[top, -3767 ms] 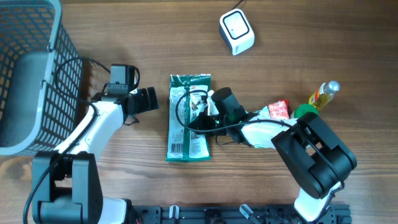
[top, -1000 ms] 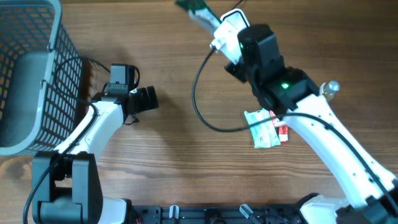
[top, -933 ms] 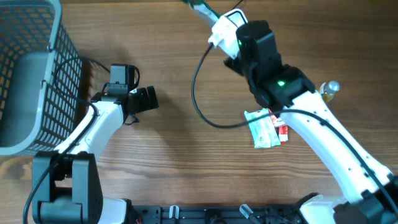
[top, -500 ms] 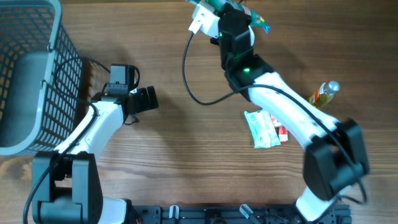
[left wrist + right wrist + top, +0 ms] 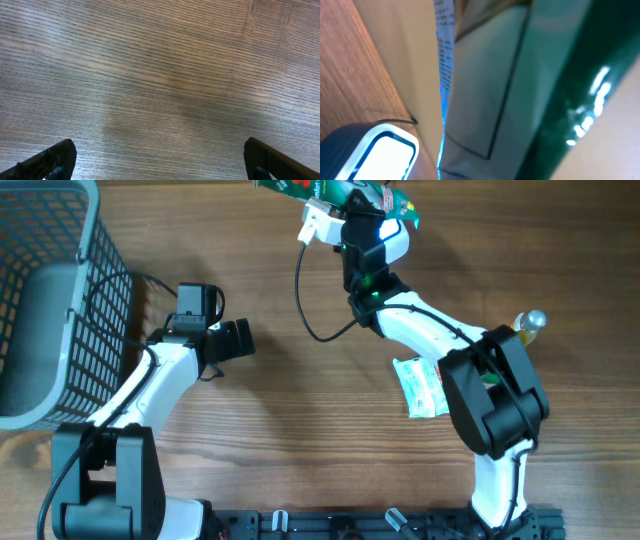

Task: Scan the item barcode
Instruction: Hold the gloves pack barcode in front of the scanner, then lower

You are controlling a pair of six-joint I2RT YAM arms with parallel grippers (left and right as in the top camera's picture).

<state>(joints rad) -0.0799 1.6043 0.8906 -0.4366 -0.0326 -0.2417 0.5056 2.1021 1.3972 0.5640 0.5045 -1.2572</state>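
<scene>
Overhead: wood-grain table [image 5: 300, 440], grey basket [image 5: 100, 290] at left — left gripper [image 5: 238, 340] spread, right gripper [image 5: 350, 205] clamping green packet [image 5: 330, 190].

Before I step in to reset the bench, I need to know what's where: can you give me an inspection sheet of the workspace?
Surface: wooden table, no spills seen.
Job's things: green packet held up near the barcode scanner, far edge.
Clutter: pale green packet, yellow bottle, right side.
Hands: left hand open, empty; right hand shut on the green packet.
Cables: black cable looping off the right wrist.
Surroundings: grey mesh basket, far left.
</scene>
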